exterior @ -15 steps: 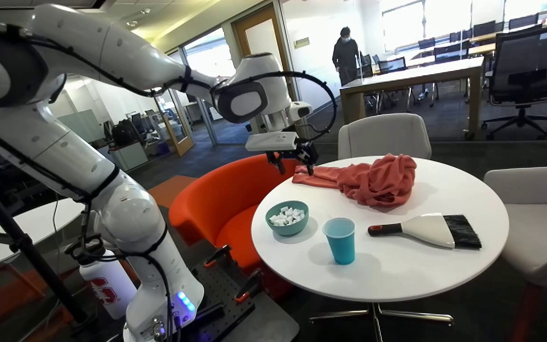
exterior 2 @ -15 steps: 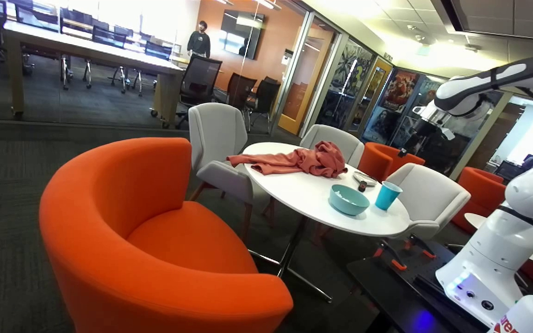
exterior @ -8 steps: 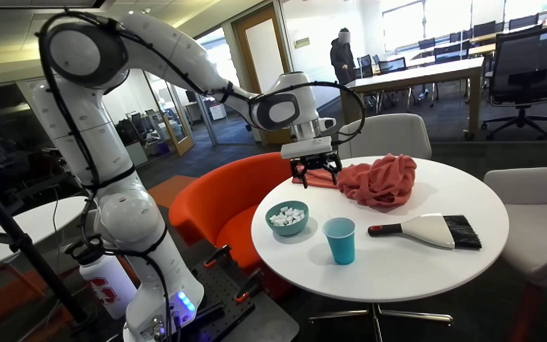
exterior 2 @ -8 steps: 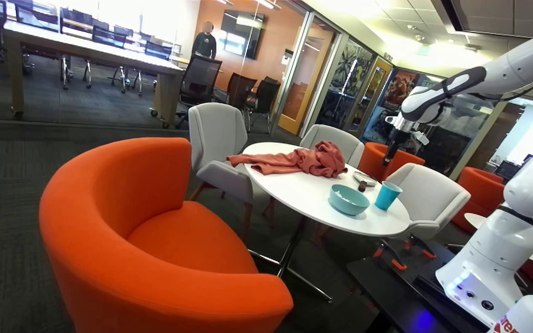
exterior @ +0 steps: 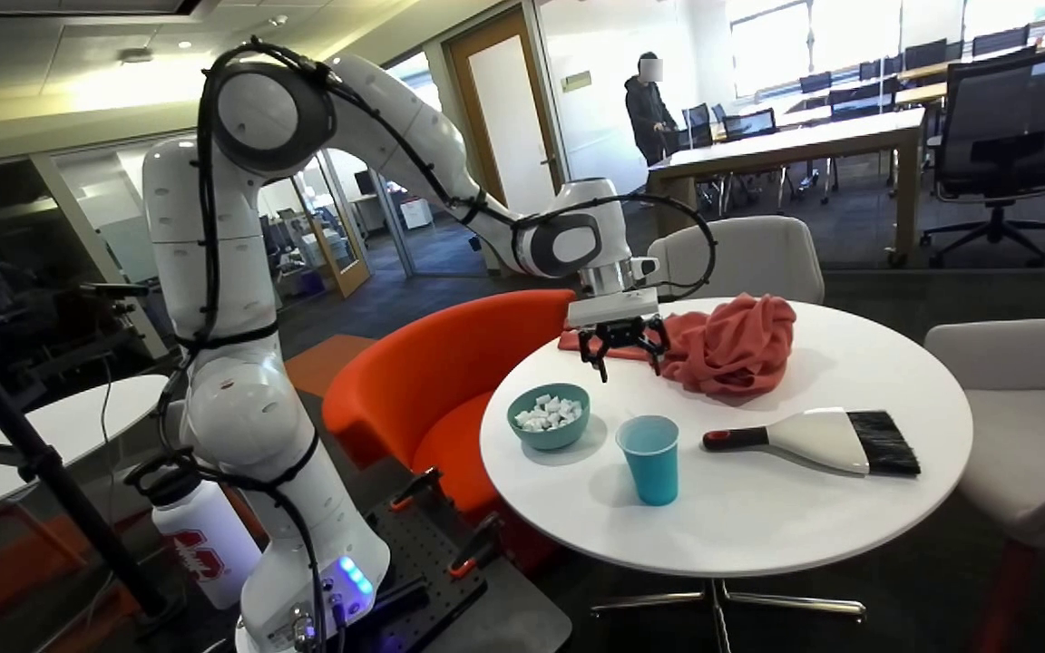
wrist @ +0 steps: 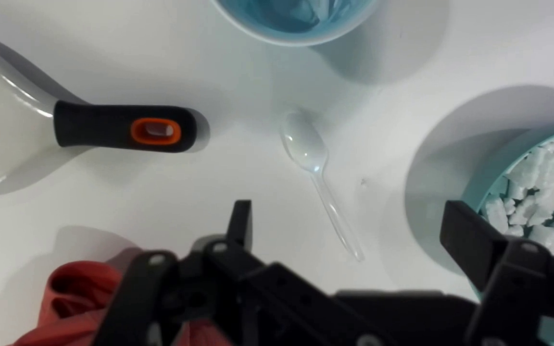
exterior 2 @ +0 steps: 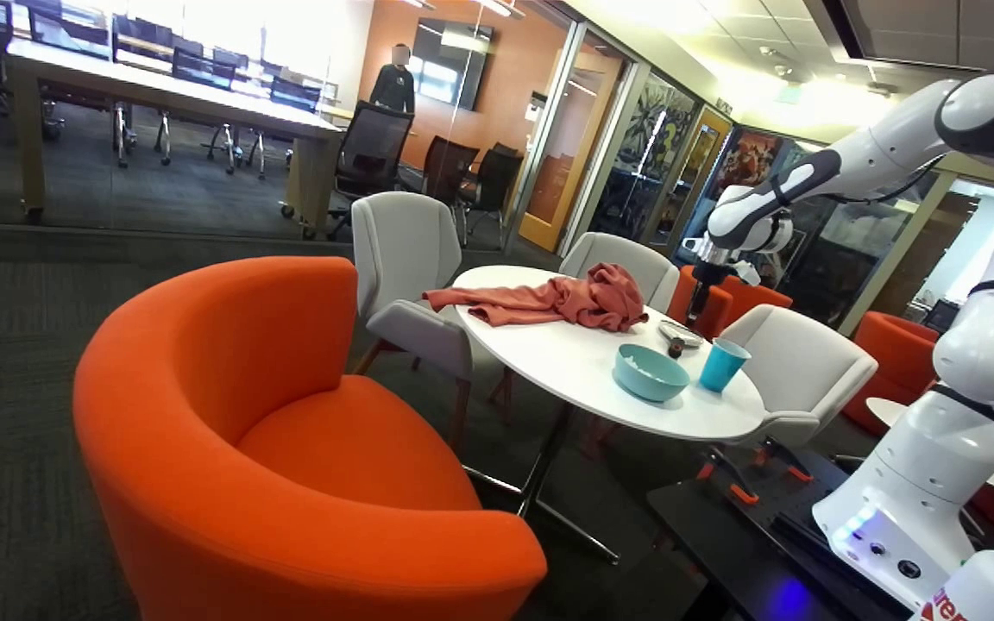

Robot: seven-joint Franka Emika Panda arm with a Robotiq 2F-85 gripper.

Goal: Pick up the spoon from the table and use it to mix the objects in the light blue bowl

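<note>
Gripper point(wrist: 347, 209): its two black fingers spread wide, hanging above the round white table point(exterior: 804, 531); in the wrist view the handle of the spoon point(wrist: 322, 187) shows between them.
Spoon: slim, pale and see-through, lying flat on the table, handle toward the gripper's body, scoop toward the cup point(exterior: 657, 467).
Light blue bowl point(exterior: 557, 439): upright on the table, apart from the spoon; in the wrist view one finger covers part of its rim, while in an exterior view gripper and bowl stand apart.
Objects point(wrist: 546, 202): small whitish chunks, heaped inside the light blue bowl.
Cup: bright blue, taller than the bowl, upright near it; in the wrist view something pale shows inside, too little to make out.
Brush point(exterior: 804, 437): white with a black handle and black bristles, flat on the table, its handle end pointing toward the spoon.
Cloth point(exterior: 731, 349): red, crumpled into a heap, one stretch trailing to the table's edge; partly behind the gripper in an exterior view.
Orange armchair point(exterior: 459, 372): rounded, close beside the table.
Grey chairs point(exterior: 740, 258): also set about the table.
Long desk point(exterior: 786, 142): well beyond the table, black office chairs point(exterior: 1012, 127) near it.
Person point(exterior 2: 393, 86): standing in the background in dark clothes, face hidden by a pale block.
</note>
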